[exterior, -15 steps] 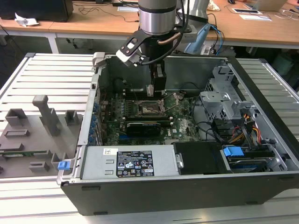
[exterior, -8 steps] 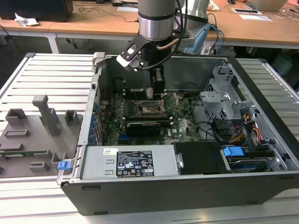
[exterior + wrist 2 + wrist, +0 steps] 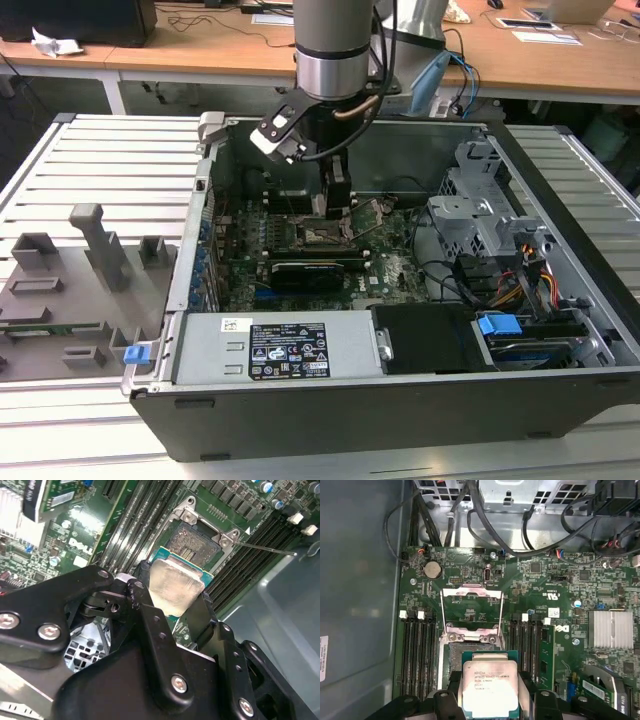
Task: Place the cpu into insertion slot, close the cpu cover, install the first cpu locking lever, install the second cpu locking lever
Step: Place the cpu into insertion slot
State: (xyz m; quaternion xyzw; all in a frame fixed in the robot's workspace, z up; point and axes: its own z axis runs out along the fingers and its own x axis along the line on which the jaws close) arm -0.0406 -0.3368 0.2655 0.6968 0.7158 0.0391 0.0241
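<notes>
Gripper (image 3: 174, 592) holds one cpu (image 3: 489, 685) | one insertion slot (image 3: 192, 547) bare | one cpu cover (image 3: 470, 592) raised

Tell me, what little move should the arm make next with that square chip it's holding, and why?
Probably ease the cpu a little lower toward the insertion slot. The gripper is shut on the chip's edges; in both wrist views the chip hangs above the exposed socket, not seated, and the cpu cover lies flipped open, out of the way.
</notes>
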